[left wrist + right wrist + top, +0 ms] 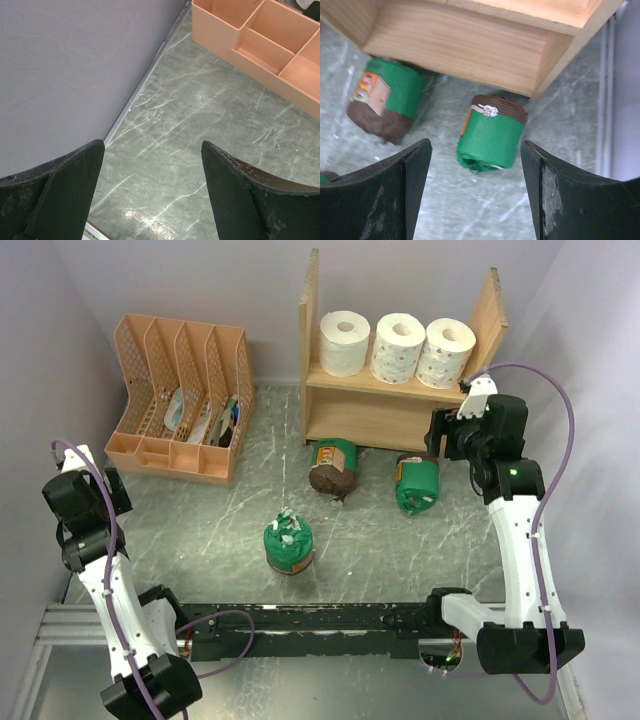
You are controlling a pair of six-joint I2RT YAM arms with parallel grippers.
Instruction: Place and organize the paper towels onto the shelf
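While the shelf holds three white rolls, green rolls lie outside.

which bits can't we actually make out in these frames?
- Orange organizer contents: top view, too small to identify; the left wrist view cuts it off at the frame edge.
- Label print on the brown-bottomed green roll: right wrist view, blurred.
- Standing green roll: right wrist view, only a sliver at the left frame edge.
- Shelf space behind the white rolls: top view, hidden by the rolls.
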